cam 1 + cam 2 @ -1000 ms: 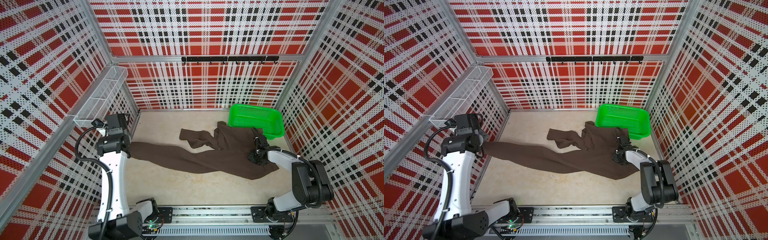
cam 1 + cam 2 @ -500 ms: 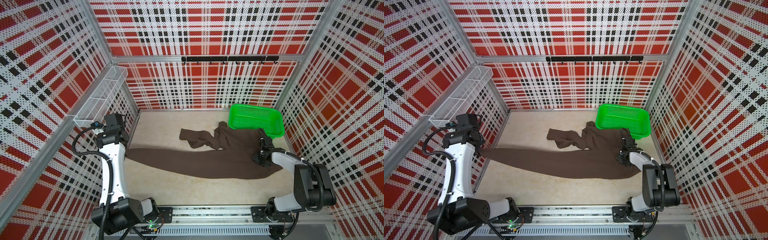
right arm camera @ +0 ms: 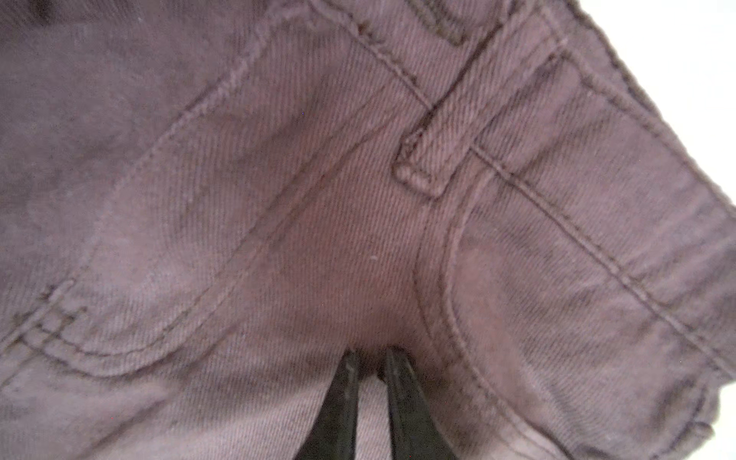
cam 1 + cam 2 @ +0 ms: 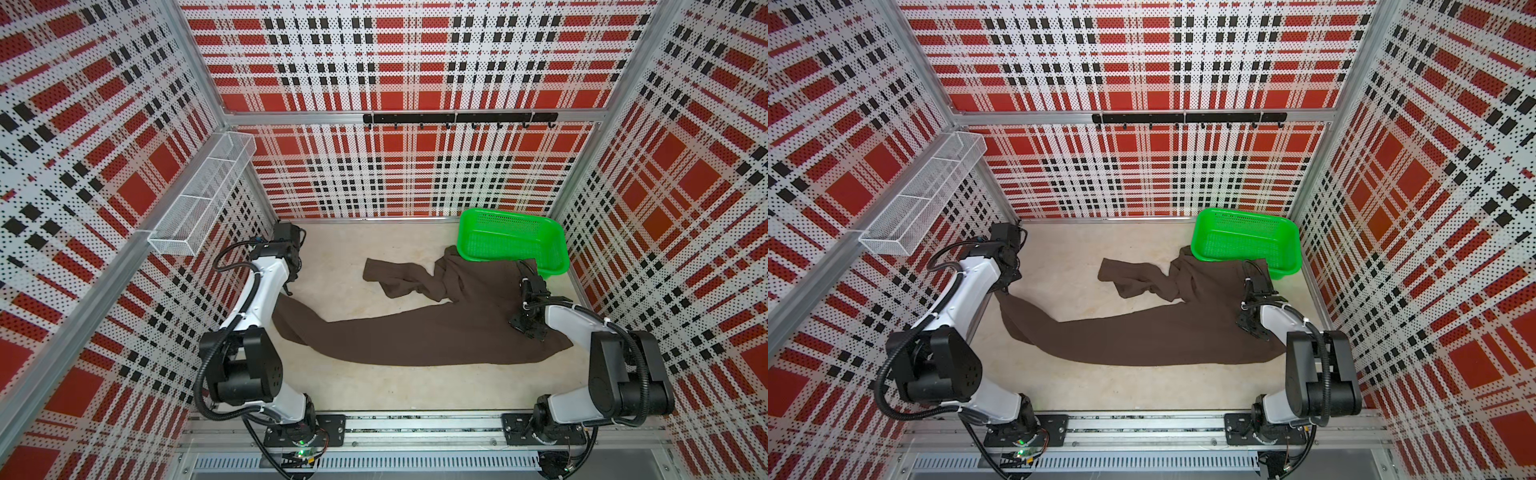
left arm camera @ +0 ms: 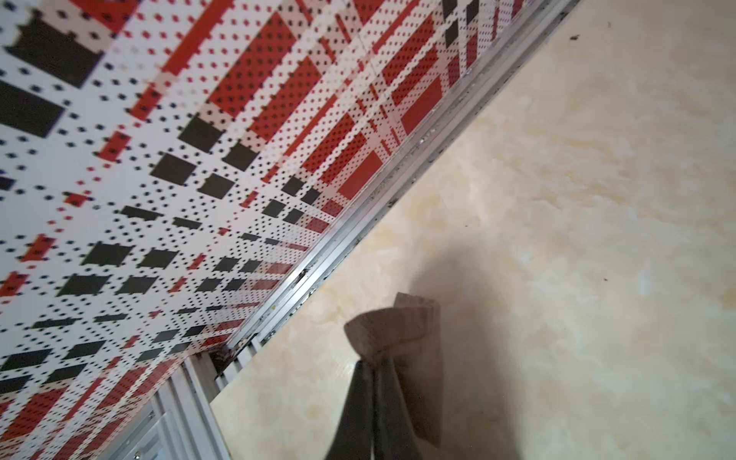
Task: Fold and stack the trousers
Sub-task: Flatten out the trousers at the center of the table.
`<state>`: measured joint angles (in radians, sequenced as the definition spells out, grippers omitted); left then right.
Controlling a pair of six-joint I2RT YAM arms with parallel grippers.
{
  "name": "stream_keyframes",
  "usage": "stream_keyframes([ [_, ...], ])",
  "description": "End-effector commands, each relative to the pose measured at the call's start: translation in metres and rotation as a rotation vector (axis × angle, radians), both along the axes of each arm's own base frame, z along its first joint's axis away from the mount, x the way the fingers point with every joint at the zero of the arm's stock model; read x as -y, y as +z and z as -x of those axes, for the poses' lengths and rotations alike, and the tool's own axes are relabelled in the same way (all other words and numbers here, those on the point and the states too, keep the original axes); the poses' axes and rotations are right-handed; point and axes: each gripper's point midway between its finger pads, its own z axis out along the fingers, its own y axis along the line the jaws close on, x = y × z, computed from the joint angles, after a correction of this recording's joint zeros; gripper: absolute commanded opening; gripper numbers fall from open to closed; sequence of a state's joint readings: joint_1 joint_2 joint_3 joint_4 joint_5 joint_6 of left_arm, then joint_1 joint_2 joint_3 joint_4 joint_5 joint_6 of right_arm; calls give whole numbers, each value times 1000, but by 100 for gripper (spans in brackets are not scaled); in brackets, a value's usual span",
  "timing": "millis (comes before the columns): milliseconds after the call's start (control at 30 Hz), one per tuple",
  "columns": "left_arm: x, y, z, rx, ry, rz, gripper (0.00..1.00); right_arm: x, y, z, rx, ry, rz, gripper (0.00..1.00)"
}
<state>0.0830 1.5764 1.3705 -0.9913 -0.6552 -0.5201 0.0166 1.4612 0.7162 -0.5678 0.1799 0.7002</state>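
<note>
Trousers (image 4: 415, 336) sprawl across table (image 4: 374, 388), waist by green basket (image 4: 555, 257). L claw (image 5: 376, 360) clenched on leg cuff; R claw (image 3: 368, 358) pinches hip cloth. Best: pull leg taut, low, straight, no jerk; then fold.

Trousers (image 5: 398, 322) pinched in the left gripper (image 5: 373, 364)

A folded brown end of cloth is squeezed tight between the two dark fingers (image 5: 354, 398), close to the metal rail (image 5: 398, 187). On one side of the rail the pale table (image 5: 577, 199) is seen, and on its other side the red, black and white wall (image 5: 179, 159) full of little holes.
</note>
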Motion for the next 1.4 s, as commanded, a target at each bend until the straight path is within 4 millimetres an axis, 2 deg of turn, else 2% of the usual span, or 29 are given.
stream_keyframes([
  [0,-5,-2,-8,37,36,-18,0,10,-10,29,-119,-35,31,19],
  [167,-21,-7,-1,7,75,-44,0,12,-11,33,-122,-47,41,19],
  [433,-68,24,38,45,180,-88,0,32,9,43,-48,-130,74,18],
  [533,-73,23,43,45,179,-71,0,37,17,42,-25,-150,92,18],
  [633,-66,6,38,26,145,-25,2,35,20,40,-15,-152,76,18],
  [733,-54,-8,31,19,108,7,23,28,25,35,13,-139,37,18],
  [800,-49,-10,27,26,94,17,34,23,33,29,49,-119,8,18],
  [833,-48,-8,25,34,92,18,41,18,38,24,70,-103,-17,18],
  [967,-46,11,19,90,73,25,56,-1,63,9,142,-26,-41,24],
  [1133,-27,34,8,175,9,64,67,-35,87,-8,202,72,-79,35],
  [1233,-4,39,-2,209,-64,115,71,-56,84,-16,203,109,-128,37],
  [1333,20,39,-8,234,-127,169,75,-69,71,-18,176,128,-153,37],
  [1367,30,38,-11,244,-155,190,79,-73,65,-18,161,132,-167,37],
])
